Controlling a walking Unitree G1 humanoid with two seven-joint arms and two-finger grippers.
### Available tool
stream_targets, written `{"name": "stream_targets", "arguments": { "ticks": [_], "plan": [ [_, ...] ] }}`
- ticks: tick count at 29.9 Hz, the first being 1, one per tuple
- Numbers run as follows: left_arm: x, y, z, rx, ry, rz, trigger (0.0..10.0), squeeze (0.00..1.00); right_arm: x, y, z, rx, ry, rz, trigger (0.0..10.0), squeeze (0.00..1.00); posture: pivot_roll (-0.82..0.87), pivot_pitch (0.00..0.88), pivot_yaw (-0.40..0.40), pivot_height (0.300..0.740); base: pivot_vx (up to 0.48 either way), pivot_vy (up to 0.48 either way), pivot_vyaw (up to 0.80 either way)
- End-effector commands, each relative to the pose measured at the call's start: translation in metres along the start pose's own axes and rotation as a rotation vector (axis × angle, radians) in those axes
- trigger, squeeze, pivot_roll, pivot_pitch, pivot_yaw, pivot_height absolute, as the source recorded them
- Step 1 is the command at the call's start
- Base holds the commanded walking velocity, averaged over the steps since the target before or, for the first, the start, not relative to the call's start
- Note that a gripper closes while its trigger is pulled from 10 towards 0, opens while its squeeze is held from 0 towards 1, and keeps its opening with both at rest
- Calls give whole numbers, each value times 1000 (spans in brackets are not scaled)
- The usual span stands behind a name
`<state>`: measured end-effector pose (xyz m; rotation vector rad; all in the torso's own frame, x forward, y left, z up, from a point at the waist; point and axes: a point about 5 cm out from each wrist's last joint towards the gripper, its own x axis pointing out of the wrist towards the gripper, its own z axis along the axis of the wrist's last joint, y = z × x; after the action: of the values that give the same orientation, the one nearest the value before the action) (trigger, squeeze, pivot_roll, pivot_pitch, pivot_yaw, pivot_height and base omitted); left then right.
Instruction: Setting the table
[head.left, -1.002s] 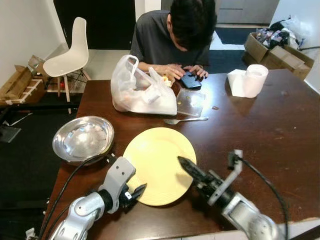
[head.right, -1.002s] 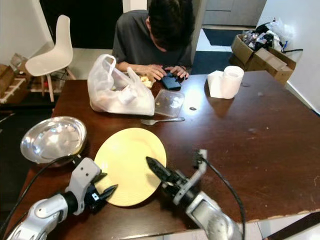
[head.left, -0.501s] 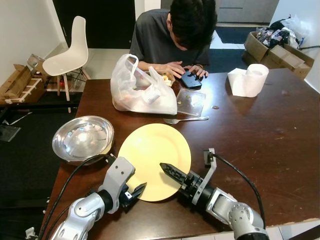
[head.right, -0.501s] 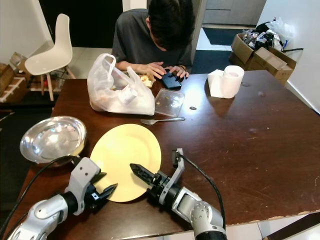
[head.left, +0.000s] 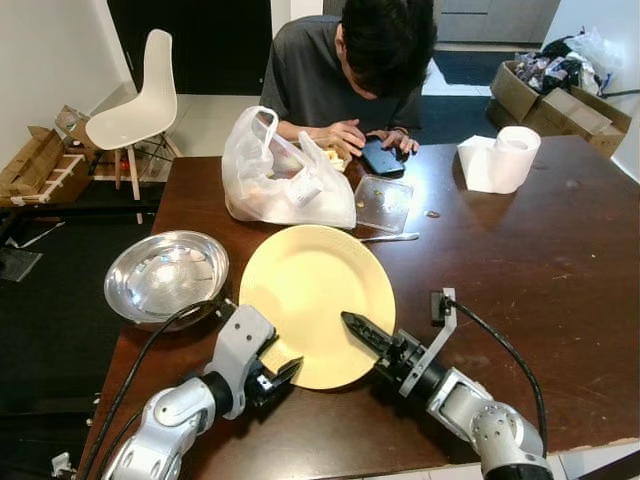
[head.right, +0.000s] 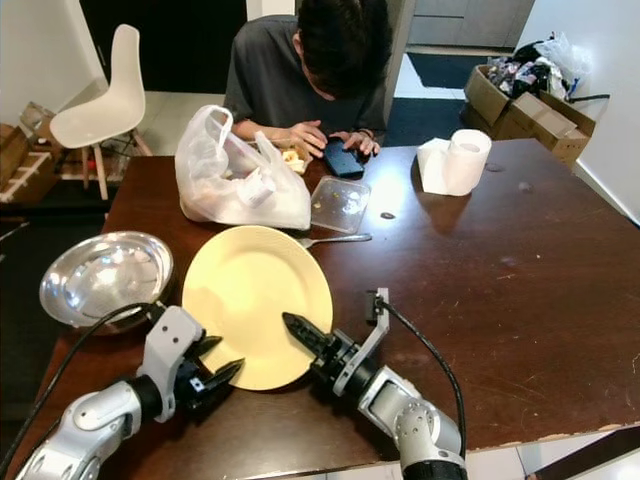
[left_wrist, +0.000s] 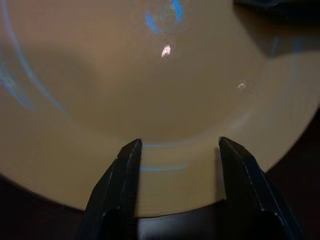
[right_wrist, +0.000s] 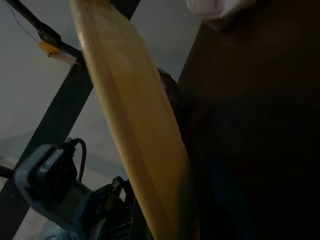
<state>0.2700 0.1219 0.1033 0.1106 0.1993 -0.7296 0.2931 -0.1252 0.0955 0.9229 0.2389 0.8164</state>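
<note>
I see my right gripper (head.left: 352, 325) clamped on the yellow plate (head.left: 312, 290), tilting it off the bench (head.left: 520, 250); my left gripper (head.left: 283, 371) sits open at its near rim.

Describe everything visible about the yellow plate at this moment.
The yellow plate is round, plain and glossy, possibly plastic or ceramic, with nothing on it. It sits near the front edge of the dark wooden table, beside the steel bowl. The right gripper has a finger over its near rim; in the right wrist view the plate looks tilted, edge-on. The left gripper is open at its near edge.
</note>
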Motion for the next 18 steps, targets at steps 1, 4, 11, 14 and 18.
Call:
{"name": "stream_targets", "arguments": {
  "ticks": [1,4,11,14,18],
  "plan": [
    [-2,2,34,-26,-117,-37,10000,0,11,18,10,-34,-50,118,0,0,-29,15,58,740,0,0,0],
    [-5,3,58,-21,-207,-61,10000,0,11,21,13,-58,-56,126,0,0,-28,13,57,740,0,0,0],
    [-43,2,146,107,-474,-219,10000,0,14,38,43,-233,-175,103,0,0,-26,8,67,740,0,0,0],
    [-58,5,155,94,-489,-223,10000,0,12,45,63,-375,-261,10,0,0,-29,4,73,740,0,0,0],
    [-59,22,138,-3,-455,-21,10000,0,2,52,86,-580,-328,-152,10000,0,-32,0,76,740,0,0,0]
  ]
}}
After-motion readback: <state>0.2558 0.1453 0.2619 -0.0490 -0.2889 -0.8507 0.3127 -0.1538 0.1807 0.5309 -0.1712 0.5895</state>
